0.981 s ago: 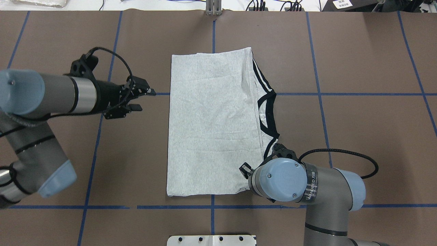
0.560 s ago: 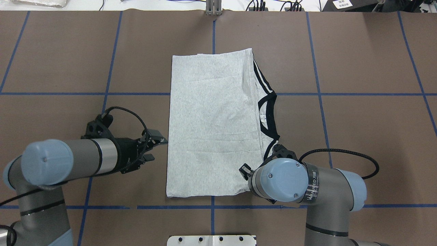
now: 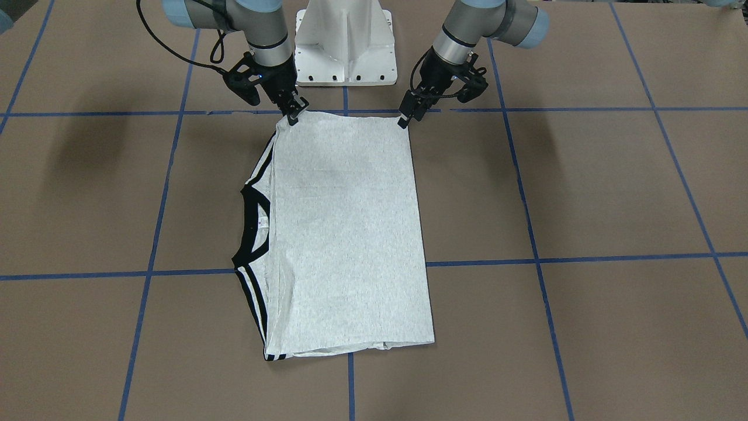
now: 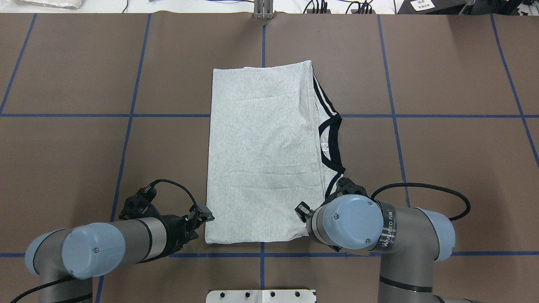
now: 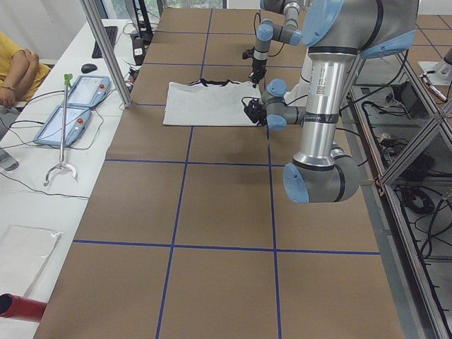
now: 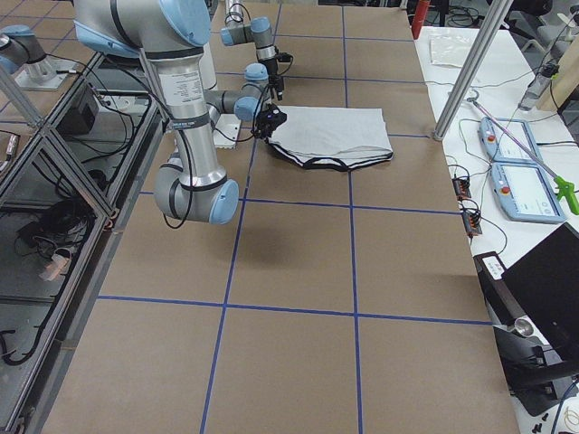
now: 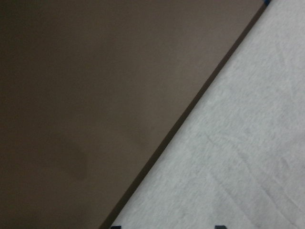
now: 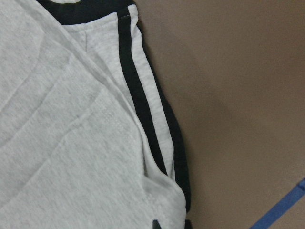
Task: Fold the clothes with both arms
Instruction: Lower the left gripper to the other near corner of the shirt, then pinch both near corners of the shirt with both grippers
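The light grey T-shirt [image 4: 261, 155] lies folded into a long rectangle on the brown table, its black collar [image 4: 326, 143] and striped shoulders [image 8: 143, 105] along the right edge. My left gripper [image 4: 201, 223] is low at the shirt's near-left corner [image 3: 405, 116]. It is open, and the left wrist view shows its tips wide apart over the shirt's edge [image 7: 238, 157]. My right gripper [image 3: 294, 113] is at the near-right corner, shut on the striped corner of the fabric. In the overhead view the right arm's wrist hides it.
The white pedestal [image 3: 345, 41] stands just in front of the shirt's near edge. Blue tape lines [image 4: 263, 269] grid the table. A side bench with tablets [image 5: 70, 106], a metal post [image 5: 106, 49] and a person's arm [image 5: 18, 67] lie beyond the far edge.
My left arm swung back along the shirt's left side, from level with its far half to its near-left corner, with the gripper staying open. The right arm and the shirt have not moved.
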Controlling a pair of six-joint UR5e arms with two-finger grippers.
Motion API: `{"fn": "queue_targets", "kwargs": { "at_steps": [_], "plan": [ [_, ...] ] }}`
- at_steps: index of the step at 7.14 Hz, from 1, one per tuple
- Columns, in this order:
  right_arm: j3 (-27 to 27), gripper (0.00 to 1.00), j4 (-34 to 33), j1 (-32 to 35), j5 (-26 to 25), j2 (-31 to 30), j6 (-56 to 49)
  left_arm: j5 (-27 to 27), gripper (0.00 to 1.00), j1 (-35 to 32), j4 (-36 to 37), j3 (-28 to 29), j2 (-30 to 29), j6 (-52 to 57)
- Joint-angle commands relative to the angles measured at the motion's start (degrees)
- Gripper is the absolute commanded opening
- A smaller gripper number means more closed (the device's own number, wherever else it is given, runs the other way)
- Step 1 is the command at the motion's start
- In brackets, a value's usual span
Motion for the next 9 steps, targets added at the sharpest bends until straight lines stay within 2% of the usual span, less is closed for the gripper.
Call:
{"fn": "queue_targets", "kwargs": {
  "at_steps": [1, 3, 7, 9],
  "plan": [
    [-0.1, 0.0, 0.0, 0.0, 0.1, 0.0, -0.1, 0.2, 0.65, 2.0, 0.1, 1.7, -0.7, -0.3],
    [0.0, 0.0, 0.0, -0.1, 0.1, 0.0, -0.1, 0.1, 0.63, 2.3, 0.1, 2.2, -0.8, -0.3],
    [0.1, 0.0, 0.0, -0.1, 0.1, 0.0, -0.1, 0.1, 0.48, 2.8, 0.1, 2.2, -1.4, -1.0],
    [0.1, 0.0, 0.0, -0.1, 0.1, 0.0, -0.1, 0.2, 0.44, 3.0, 0.1, 2.2, -1.4, -1.0]
  ]
}}
